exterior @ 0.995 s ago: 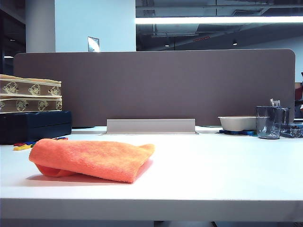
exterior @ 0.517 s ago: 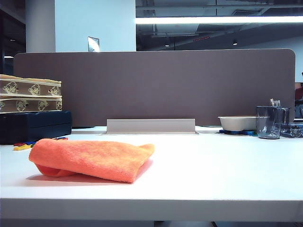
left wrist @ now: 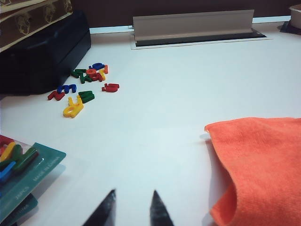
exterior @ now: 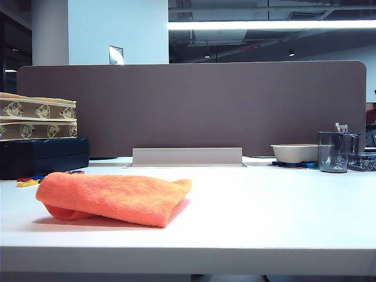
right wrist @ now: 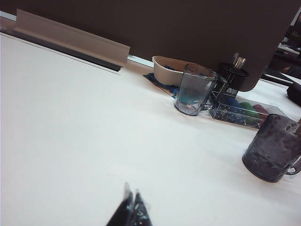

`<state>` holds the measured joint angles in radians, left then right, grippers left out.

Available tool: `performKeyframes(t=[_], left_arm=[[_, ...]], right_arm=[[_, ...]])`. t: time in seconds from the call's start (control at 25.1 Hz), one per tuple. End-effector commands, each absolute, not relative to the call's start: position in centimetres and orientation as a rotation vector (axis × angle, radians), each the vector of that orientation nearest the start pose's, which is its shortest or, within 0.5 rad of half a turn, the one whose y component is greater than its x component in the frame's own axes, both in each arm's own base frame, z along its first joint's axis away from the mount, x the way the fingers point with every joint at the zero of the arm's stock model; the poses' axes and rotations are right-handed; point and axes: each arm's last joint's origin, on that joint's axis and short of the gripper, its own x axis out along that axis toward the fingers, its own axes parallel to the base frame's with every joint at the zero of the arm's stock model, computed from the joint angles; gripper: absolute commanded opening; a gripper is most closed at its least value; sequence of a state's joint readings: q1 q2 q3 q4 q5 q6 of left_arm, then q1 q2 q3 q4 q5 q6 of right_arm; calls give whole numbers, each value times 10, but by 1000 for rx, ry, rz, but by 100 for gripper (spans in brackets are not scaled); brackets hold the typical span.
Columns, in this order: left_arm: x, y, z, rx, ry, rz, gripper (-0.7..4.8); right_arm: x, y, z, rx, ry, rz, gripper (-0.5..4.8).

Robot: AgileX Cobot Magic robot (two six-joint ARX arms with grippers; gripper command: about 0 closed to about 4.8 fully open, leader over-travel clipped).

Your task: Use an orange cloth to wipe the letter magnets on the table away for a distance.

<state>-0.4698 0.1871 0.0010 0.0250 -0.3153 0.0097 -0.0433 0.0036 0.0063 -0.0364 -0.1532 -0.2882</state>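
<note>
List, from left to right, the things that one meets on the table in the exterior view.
Stacked patterned boxes on a dark case → letter magnets → orange cloth → metal cable cover → pale bowl → clear cup. No gripper shows in this view.

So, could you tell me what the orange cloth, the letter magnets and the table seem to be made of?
Orange cloth: likely microfibre or terry, matte; its surface is fuzzy and the fold is thick and soft.
Letter magnets: probably moulded plastic, with solid bright colours and slightly glossy, rounded edges.
Table: looks like smooth pale laminate, with a faint sheen.
</note>
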Motion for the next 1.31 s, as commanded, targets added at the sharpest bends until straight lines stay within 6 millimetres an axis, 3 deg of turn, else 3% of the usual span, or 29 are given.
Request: performKeyframes(t=[0.04, 1.31], left_arm=[[99, -40, 154, 68, 136, -152, 89], [89, -35, 155, 52, 99, -158, 89]], right_arm=[[98, 0, 161, -285, 10, 115, 0], [98, 0, 161, -285, 12, 115, 0]])
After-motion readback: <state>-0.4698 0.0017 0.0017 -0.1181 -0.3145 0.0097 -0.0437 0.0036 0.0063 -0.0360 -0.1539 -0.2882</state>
